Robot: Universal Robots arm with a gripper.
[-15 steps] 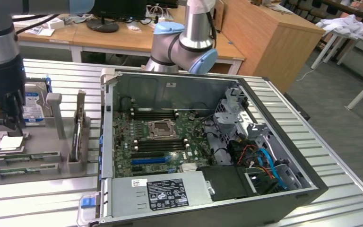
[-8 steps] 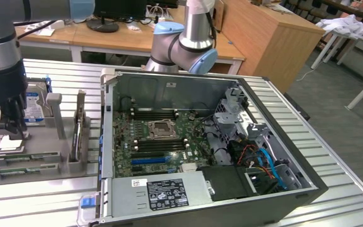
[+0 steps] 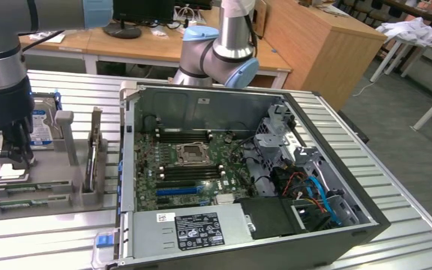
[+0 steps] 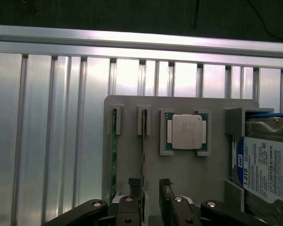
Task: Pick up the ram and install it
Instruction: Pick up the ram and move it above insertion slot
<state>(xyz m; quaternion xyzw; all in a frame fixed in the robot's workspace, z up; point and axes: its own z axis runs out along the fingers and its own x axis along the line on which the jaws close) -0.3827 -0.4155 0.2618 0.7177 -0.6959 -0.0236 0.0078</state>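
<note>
1. The pincer (image 4: 151, 186) is spread; its two dark fingers (image 4: 166, 188) stand apart with a clear gap between them, and nothing is pinched.
2. The ram (image 4: 143, 155), a thin green stick, stands on edge in a slot of the grey holder (image 4: 188, 174); its line runs into the gap between the fingers, one finger on either side; whether either finger touches it cannot be told.
3. A second ram stick (image 4: 113, 160) stands on edge in the neighbouring slot, parallel to the first and outside the fingers.
4. A square silver processor (image 4: 187, 132) lies flat in its recess, just beside the ram on the side away from the second stick; its markings are too faint to read.
5. A hard drive (image 4: 266, 174) stands beyond the processor at the holder's far end; its blue label reads "1.0TB"; the smaller print cannot be read.
6. The holder rests on the ribbed aluminium table (image 4: 52, 132).
7. In the exterior view an open computer case (image 3: 201, 107) lies on the table to the holder's right, its motherboard (image 3: 193, 169) exposed; the power supply (image 3: 199, 229) carries a black and white label, unreadable.
</note>
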